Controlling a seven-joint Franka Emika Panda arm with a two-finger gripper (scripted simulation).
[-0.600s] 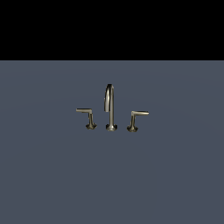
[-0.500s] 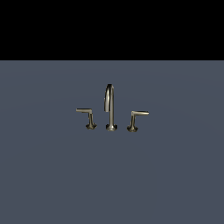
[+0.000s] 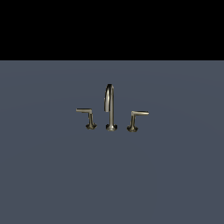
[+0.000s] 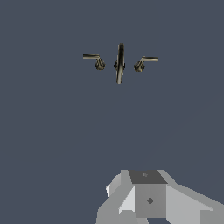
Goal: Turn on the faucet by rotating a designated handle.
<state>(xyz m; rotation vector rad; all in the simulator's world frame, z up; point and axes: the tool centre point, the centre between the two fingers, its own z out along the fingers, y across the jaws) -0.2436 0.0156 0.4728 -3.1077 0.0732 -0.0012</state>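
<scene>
The faucet point(image 3: 110, 107) stands on the grey-blue surface, a tall arched spout between two short levers. The handle point(image 3: 87, 115) is the lever on the exterior view's left, with its thin arm jutting left. The mirror-image lever point(image 3: 136, 118) juts right. The wrist view shows the set from above and from a distance: spout point(image 4: 120, 63), handle point(image 4: 92, 59), other lever point(image 4: 145, 61). Only a grey and white part of my gripper point(image 4: 148, 199) shows, at the edge of the wrist view, far from the faucet. Its fingers are not clearly visible. The arm is out of the exterior view.
A flat grey-blue surface point(image 3: 112, 175) stretches all around the faucet. Beyond its far edge the background is black.
</scene>
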